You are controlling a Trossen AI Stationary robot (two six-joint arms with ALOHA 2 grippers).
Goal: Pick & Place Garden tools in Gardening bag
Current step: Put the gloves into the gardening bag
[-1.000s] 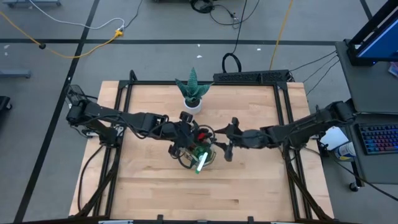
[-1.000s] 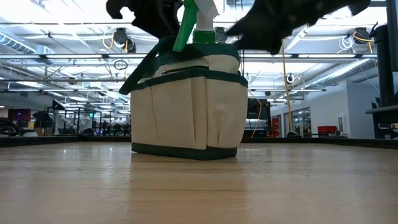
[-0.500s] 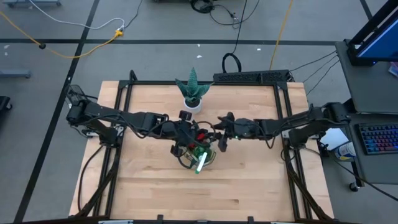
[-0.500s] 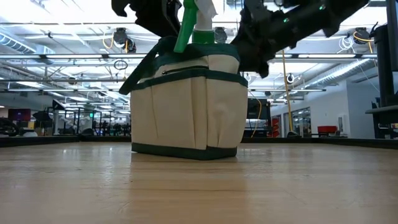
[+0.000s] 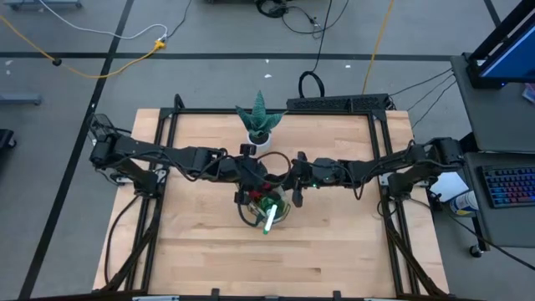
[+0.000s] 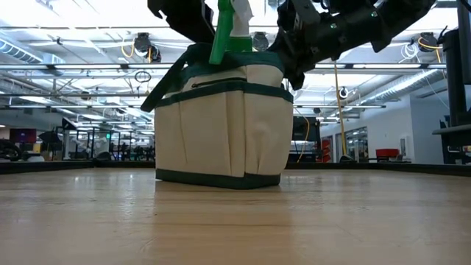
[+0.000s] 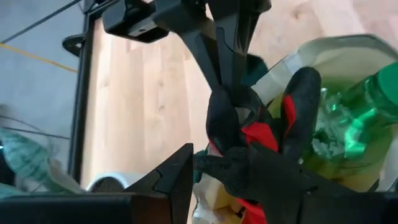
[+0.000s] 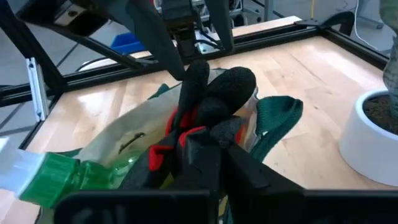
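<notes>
1. a small round beige canvas gardening bag with dark green trim [image 6: 221, 125] stands near the middle of the pale wooden table [image 5: 334, 251], a little toward its far side.
2. a green spray bottle with a white nozzle [image 5: 269, 219] sticks up out of the bag, leaning toward the near edge; the low view shows its neck rising above the rim.
3. a red and black glove [image 8: 208, 106] stands up out of the bag's open mouth, fingers pointing upward, beside the bottle.
4. the right gripper [image 8: 202, 140] reaches in from the right over the bag's far rim; its fingers are pressed together on the glove, with red and black fabric bunched between them.
5. the left gripper [image 5: 248, 177] reaches in from the left and hangs over the bag's left far rim; its fingers stand spread apart, and the left wrist view shows nothing gripped between them, the glove lying just beyond.
6. the two grippers are close together above the bag.
7. a spiky green plant in a white pot [image 5: 259, 125] sits on the table just beyond the bag, toward the far edge.
</notes>
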